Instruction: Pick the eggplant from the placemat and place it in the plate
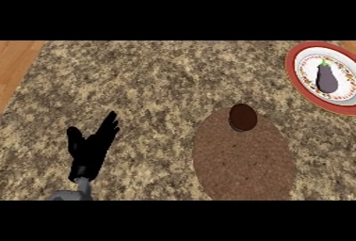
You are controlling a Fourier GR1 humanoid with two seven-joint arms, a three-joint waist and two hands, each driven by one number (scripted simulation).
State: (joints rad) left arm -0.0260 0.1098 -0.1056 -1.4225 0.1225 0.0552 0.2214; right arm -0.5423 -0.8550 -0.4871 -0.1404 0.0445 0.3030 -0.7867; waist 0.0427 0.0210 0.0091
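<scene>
Eggplant (326,77) lies on plate (291,63); dark disc (243,116) tops placemat (243,160).

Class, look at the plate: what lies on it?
An eggplant lies on the plate, stem pointing away. The plate's middle beneath it is hidden.

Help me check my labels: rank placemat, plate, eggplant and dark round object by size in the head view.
1. placemat
2. plate, cut off at the right edge
3. eggplant and dark round object: look about alike, not ranked.
</scene>
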